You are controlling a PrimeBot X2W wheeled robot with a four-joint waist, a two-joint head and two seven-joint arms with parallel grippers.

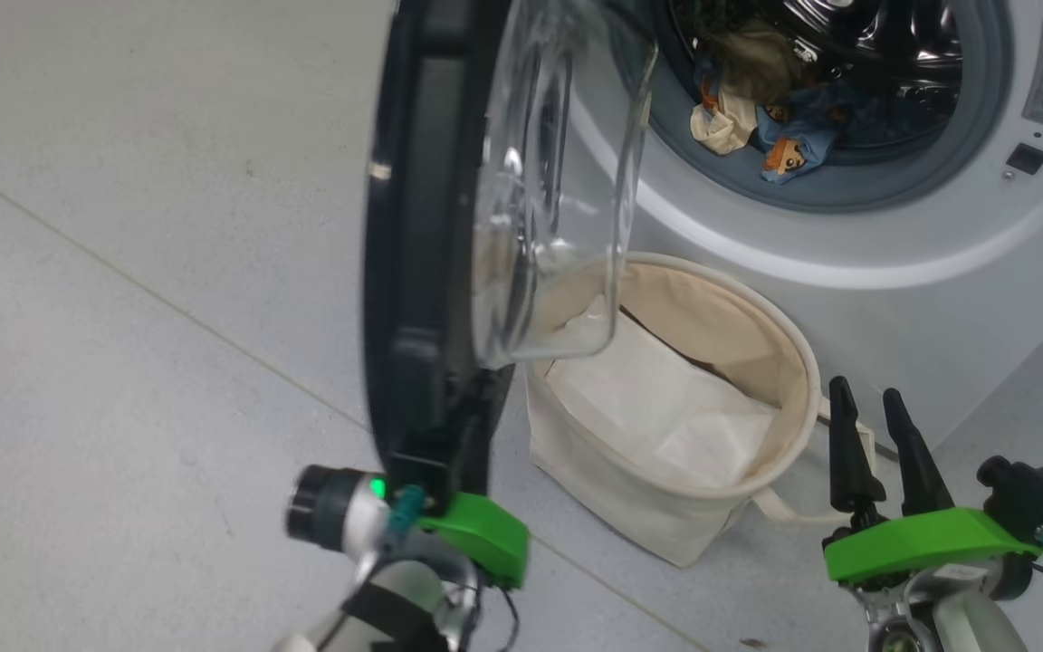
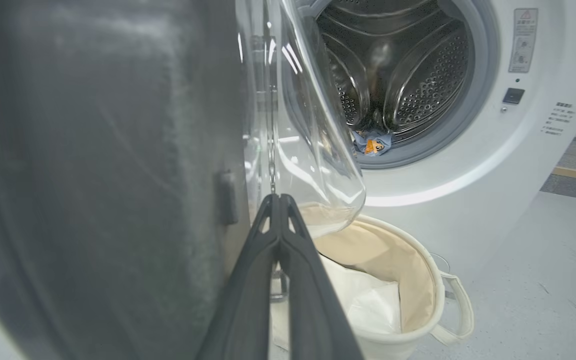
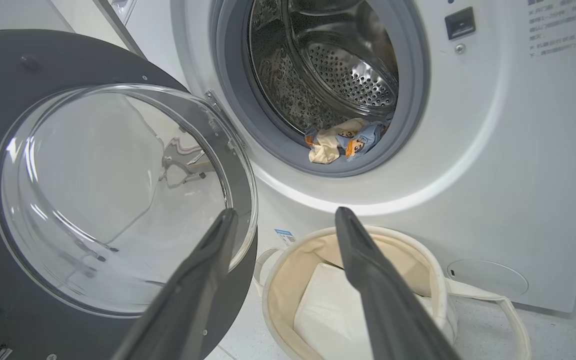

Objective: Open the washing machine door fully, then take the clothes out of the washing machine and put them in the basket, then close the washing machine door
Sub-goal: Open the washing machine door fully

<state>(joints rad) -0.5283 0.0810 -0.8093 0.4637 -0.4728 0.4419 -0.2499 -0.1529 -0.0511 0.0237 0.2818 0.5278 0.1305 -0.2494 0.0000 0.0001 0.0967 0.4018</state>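
The first step looks to be in hand: the washing machine door (image 1: 422,226), a large round one with a glossy black rim and a bulging clear glass bowl, stands swung out from the white front-loading washing machine (image 1: 938,299). In the head view it is edge-on and runs from 12 o'clock down to 7 o'clock. I judge it well open but not yet as far as it will go. The left gripper (image 2: 279,197) sits at 7 o'clock in the head view, under the door's lower edge. Its two dark fingers are pressed together with nothing between them, lying along the door's inner face just beside the glass bowl, so it reads as pushing rather than gripping. The right gripper (image 1: 865,394) waits at 4 o'clock with its fingers spread wide and empty, pointing up toward the machine. The clothes (image 1: 775,127), a heap of light blue fabric with orange bear prints and cream cloth, lie at the drum's lower lip at 1 o'clock. The round cream canvas basket (image 1: 811,380) stands on the floor just below the porthole, near 5 o'clock. A flat white sheet (image 1: 657,407) lies inside it, and the glass bowl overlaps its left rim. The next move probably calls for pressing the door farther toward 9 o'clock until the bowl clears the basket. The open right gripper can then reach up into the drum for the clothes.
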